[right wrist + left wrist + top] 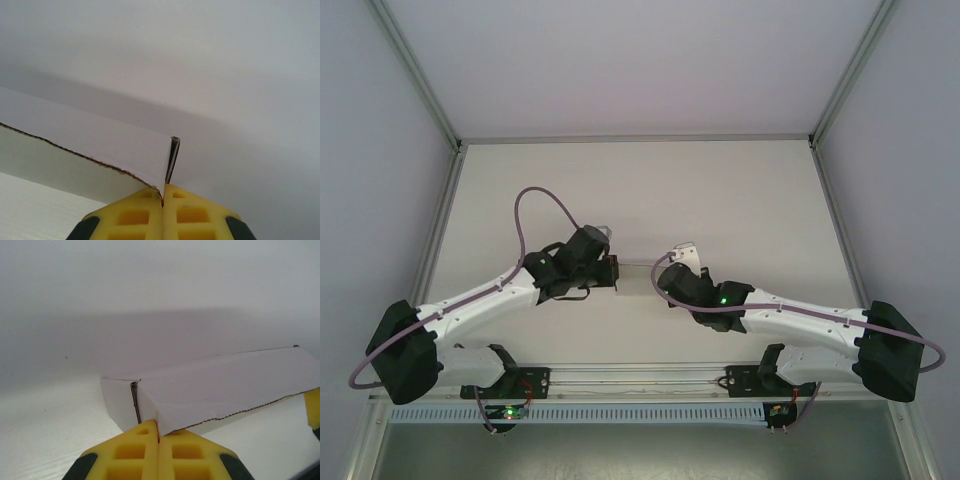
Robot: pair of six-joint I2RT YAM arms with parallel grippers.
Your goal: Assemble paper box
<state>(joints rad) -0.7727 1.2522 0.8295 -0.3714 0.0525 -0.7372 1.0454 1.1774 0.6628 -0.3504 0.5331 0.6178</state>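
At desk (pixel 640 190) centre sits the paper box (pixel 215 385), a low white carton with its lid flap down and its inside hidden. Left arm (pixel 480 300) and right arm (pixel 800 318) both reach inward towards it. Left end effector (pixel 158 432) pinches the flap edge at the box's 9 o'clock end. Right end effector (pixel 163 197) pinches the 3 o'clock end likewise.

This is a robotics lab test cell. A bare white bench (pixel 720 190) is boxed in by plain white panels (pixel 380 150) set in aluminium framing (pixel 415 75). The left arm (pixel 480 300) and right arm (pixel 800 318) are bolted to a metal rail (pixel 640 378) along its near edge, trailing purple cables (pixel 535 195) above a slotted cable duct (pixel 640 412).
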